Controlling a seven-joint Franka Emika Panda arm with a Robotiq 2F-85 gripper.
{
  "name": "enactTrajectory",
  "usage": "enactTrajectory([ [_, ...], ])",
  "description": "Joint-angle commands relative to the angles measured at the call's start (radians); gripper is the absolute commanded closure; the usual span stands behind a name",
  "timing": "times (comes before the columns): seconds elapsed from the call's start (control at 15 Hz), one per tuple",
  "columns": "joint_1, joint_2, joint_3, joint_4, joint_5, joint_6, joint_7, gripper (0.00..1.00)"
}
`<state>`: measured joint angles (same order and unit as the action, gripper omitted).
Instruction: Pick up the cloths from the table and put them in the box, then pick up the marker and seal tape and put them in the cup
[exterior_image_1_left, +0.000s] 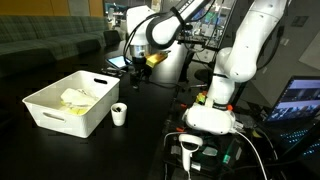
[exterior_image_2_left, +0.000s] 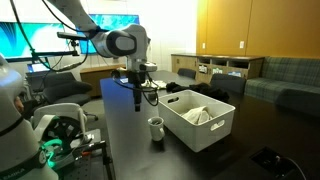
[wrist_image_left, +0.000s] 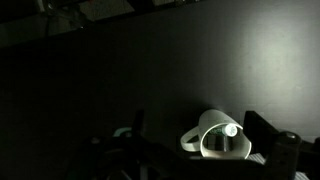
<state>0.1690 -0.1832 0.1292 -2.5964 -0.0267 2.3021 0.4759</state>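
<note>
A grey sofa (exterior_image_1_left: 45, 42) is sitting at the back, a screen (exterior_image_1_left: 300, 100) is glowing, and a wooden shelf (exterior_image_2_left: 215, 68) is standing along the wall.

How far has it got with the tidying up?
The cloths look done: they lie in the white box. The hand hangs above the dark table, near the cup; it holds nothing. Marker and tape seem left: neither shows clearly, though the wrist view has something small and pale at the cup's mouth.

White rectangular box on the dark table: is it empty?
No, the white rectangular box holds pale crumpled cloths, seen in an exterior view.
</note>
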Motion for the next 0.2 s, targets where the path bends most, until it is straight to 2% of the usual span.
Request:
enactTrajectory([
  [0.0,-0.024,-0.047,0.033,-0.034,0.005,-0.001,-0.001,0.00],
  [0.13,-0.026,-0.110,0.044,-0.079,0.007,-0.001,0.002,0.00],
])
